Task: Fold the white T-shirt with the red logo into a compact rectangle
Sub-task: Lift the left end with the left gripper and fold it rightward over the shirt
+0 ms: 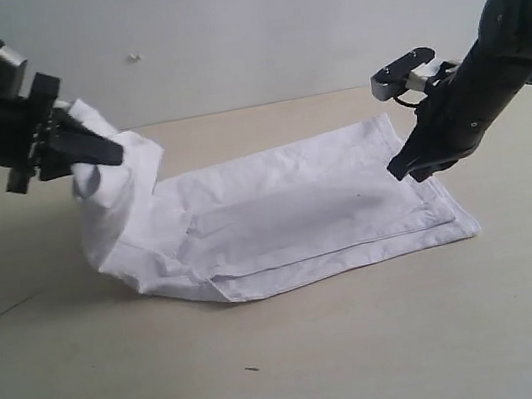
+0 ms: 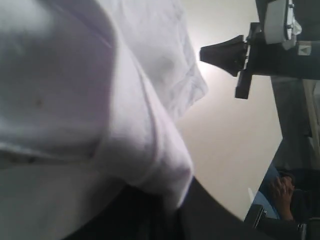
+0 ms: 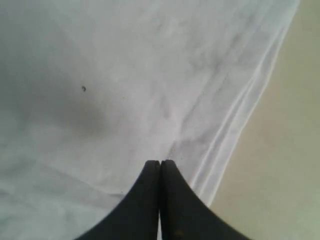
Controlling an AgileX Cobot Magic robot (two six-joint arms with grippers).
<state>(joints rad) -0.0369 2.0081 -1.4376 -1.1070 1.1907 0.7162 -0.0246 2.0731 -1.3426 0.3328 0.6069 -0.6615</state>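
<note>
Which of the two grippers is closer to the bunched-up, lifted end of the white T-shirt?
Left. The left gripper holds that raised end of the white T-shirt; the right gripper hangs shut over the flat opposite end.

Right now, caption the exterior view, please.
Left pincer holds one end of the white T-shirt raised; shut right pincer points at the opposite end.

No legible text, brand, number or sign in any view. Visible side of white T-shirt (image 1: 290, 221) shows no readable lettering. Small pale sticker (image 2: 303, 49) on right arm (image 2: 280, 62) possibly bears mark; too blurred to read.
</note>
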